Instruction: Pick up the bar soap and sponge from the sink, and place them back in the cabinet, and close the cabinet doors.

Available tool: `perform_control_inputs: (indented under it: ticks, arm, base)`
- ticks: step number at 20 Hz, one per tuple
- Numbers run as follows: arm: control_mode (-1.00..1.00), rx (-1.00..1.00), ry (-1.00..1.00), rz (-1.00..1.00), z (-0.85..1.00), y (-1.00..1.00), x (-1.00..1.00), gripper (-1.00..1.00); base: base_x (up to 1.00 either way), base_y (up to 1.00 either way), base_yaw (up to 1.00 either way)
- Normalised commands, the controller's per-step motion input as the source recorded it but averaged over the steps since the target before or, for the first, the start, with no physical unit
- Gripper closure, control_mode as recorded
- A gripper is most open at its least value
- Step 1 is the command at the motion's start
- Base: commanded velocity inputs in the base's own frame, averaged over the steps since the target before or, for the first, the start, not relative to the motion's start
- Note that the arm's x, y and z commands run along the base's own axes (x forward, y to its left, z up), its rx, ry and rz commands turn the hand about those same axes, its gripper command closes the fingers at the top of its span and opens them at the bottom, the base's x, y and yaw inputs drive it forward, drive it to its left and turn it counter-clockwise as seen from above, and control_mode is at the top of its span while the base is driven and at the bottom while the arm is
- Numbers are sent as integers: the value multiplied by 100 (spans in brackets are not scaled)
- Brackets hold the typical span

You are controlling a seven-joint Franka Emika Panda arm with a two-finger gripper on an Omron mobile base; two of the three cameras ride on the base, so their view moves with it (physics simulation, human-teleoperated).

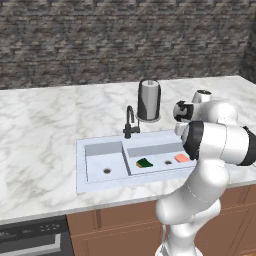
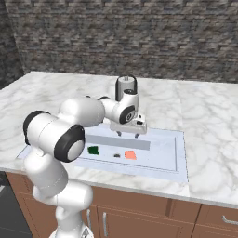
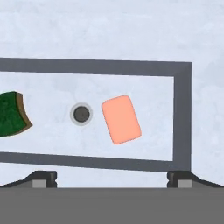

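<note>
Salmon-pink and flat, with rounded corners, the bar soap (image 3: 121, 119) lies slightly askew on the pale floor of the sink (image 1: 100, 187), just beside a round dark drain (image 3: 81, 114). On the drain's other side we see the sponge (image 3: 12, 113), dark green on top with a yellow-brown layer along its edge. Both rest in the same basin, apart from each other. We find the gripper (image 2: 128, 134) hanging above that basin with its jaws spread wide and nothing between them. A black curved faucet (image 1: 130, 123) stands behind the sink on the white marble counter (image 1: 40, 125), near a grey cylindrical canister (image 1: 148, 100).
</note>
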Motion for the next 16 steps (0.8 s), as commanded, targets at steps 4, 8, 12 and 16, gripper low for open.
perform_control_inputs:
  ticks: [4,8,12,16]
  arm:
    - [-100,0,0,0,-30,-1,16,-100]
    - [-100,-1,0,0,-31,-1,14,-100]
    - [-100,-1,0,0,-31,-1,14,-100]
    - [-100,0,0,1,-29,-5,14,-100]
  base:
    - [0,0,0]
    - [0,0,0]
    - [0,0,0]
    - [0,0,0]
